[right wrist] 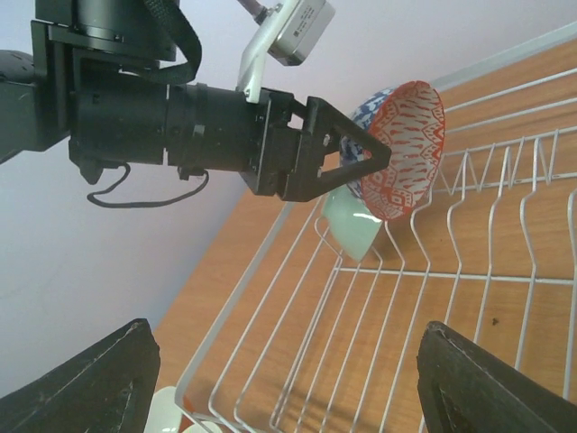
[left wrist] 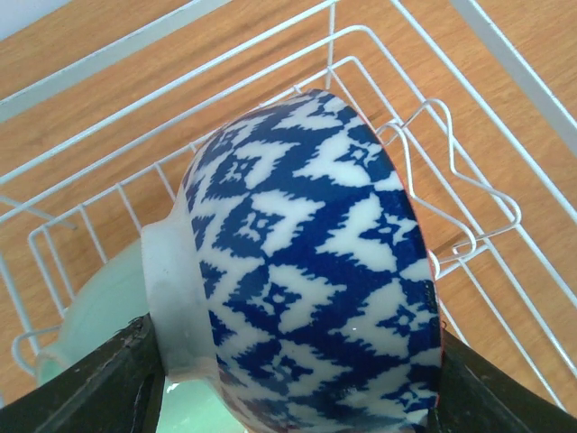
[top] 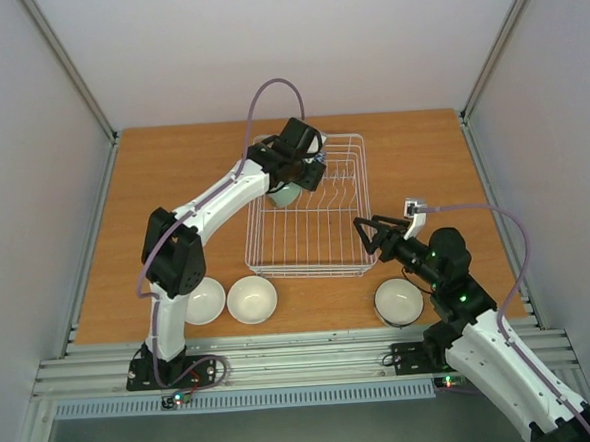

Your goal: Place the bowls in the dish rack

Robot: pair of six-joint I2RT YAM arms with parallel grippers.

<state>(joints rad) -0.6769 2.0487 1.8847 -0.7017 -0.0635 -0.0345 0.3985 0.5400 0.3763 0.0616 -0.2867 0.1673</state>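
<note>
The white wire dish rack (top: 365,202) stands at the table's middle back. My left gripper (top: 310,168) is shut on a bowl, blue and white patterned outside (left wrist: 306,262) and red patterned inside (right wrist: 407,149), and holds it on edge over the middle of the rack's back part, among the tines. A pale green bowl (top: 285,194) leans in the rack right beside it, also in the left wrist view (left wrist: 95,320). My right gripper (top: 372,238) is open and empty at the rack's near right corner, its fingers (right wrist: 90,379) spread wide.
Two white bowls (top: 205,300) (top: 252,299) sit on the table in front of the rack's left part. A third bowl (top: 398,301) sits under my right arm near the front edge. Grey walls close in the table.
</note>
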